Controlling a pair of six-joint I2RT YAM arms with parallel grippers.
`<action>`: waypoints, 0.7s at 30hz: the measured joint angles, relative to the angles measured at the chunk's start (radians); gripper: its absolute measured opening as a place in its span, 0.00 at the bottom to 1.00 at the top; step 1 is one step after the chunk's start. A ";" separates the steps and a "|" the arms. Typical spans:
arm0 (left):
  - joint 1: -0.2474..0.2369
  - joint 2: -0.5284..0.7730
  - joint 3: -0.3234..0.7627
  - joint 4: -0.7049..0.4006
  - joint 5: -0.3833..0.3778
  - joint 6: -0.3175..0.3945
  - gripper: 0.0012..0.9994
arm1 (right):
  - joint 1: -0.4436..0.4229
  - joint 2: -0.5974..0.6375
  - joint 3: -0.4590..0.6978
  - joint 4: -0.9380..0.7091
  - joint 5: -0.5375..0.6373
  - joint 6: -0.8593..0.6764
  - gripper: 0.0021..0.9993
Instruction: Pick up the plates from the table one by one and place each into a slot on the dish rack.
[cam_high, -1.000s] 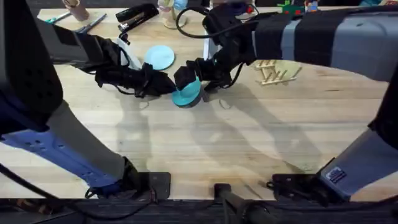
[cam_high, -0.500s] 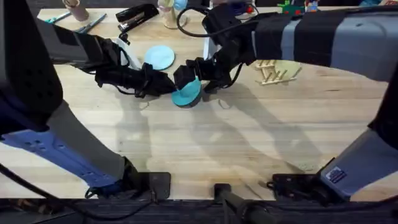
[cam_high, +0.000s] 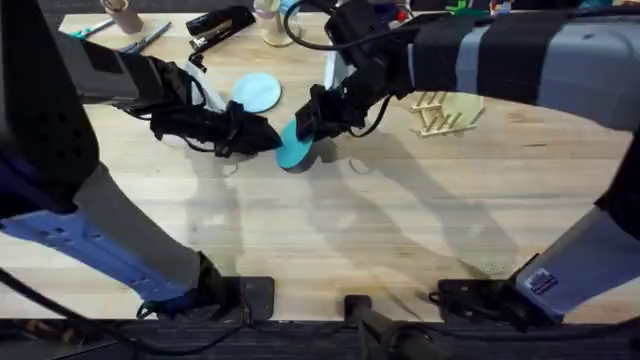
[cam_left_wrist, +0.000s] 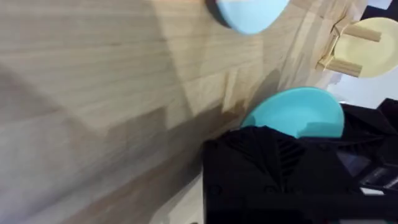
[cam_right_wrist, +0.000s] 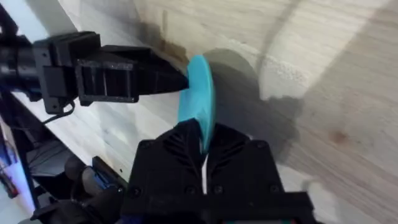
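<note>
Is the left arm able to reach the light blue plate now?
Probably yes: the light blue plate lies bare beside the left gripper, but that gripper touches the teal plate, which the right gripper holds.

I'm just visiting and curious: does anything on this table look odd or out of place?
Yes: the teal plate stands on edge, pinched between both grippers. The yellow plate sits in the wooden rack.

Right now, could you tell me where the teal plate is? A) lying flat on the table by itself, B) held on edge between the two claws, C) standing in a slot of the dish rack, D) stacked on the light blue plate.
B: the teal plate stands on edge, the right claw pinching its rim and the left claw touching the opposite edge.
</note>
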 joint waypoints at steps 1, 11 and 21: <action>0.000 -0.007 0.000 -0.005 -0.010 0.000 0.04 | 0.000 0.000 0.000 0.001 -0.002 -0.001 0.03; 0.002 -0.303 0.048 -0.200 -0.368 0.010 0.04 | 0.000 -0.048 0.000 -0.067 0.038 -0.125 0.03; 0.002 -0.754 0.077 -0.391 -0.488 0.021 0.04 | -0.063 -0.295 -0.002 -0.256 0.228 -0.263 0.03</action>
